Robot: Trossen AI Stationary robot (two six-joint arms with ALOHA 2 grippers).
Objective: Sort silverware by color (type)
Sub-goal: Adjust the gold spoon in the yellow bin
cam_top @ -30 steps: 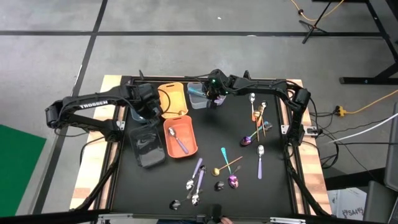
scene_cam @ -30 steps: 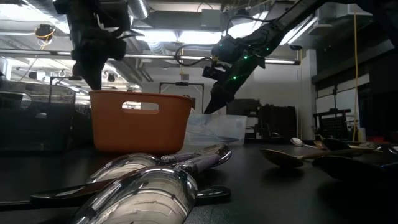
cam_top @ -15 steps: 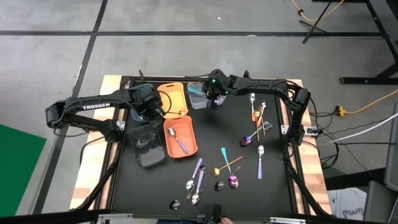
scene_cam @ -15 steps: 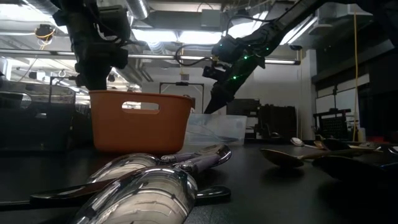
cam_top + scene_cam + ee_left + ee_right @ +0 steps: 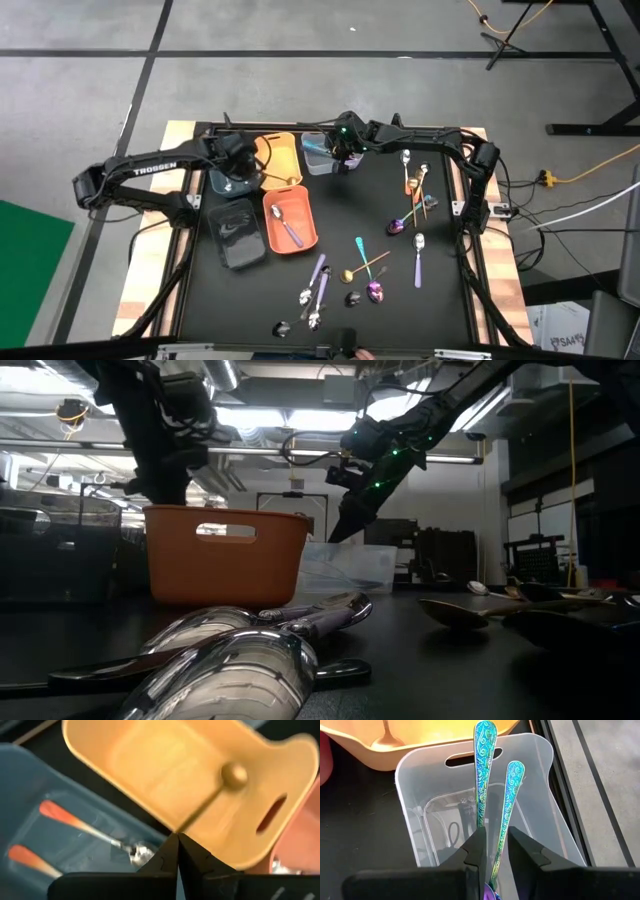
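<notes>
My right gripper (image 5: 495,851) hangs over the clear bin (image 5: 540,785) at the table's far middle, part open and empty above a teal silverware piece (image 5: 512,795). A second teal piece (image 5: 484,770) runs beside it. My left gripper (image 5: 177,851) is shut with nothing in it, above the gap between the blue bin (image 5: 30,795) and the yellow bin (image 5: 165,780). Orange-handled spoons (image 5: 75,822) lie in the blue bin and a gold spoon (image 5: 234,775) in the yellow one. Loose silverware (image 5: 360,265) lies on the black mat. My right gripper's two fingers stand apart above the teal piece's handle (image 5: 499,845), slanting down from the table's right. The handle sticks out forward past the fingers, in the clear bin. The second teal piece passes behind one finger (image 5: 479,842); it is not held either.
An orange bin (image 5: 305,205) with a purple spoon (image 5: 290,232) and a dark bin (image 5: 235,232) stand near the left arm. More spoons (image 5: 415,190) lie at the mat's right. In the low view, big spoons (image 5: 240,650) lie close in front.
My left gripper has shifted a little toward the table's far side, tipping and rolling as it went, and has stayed shut.
</notes>
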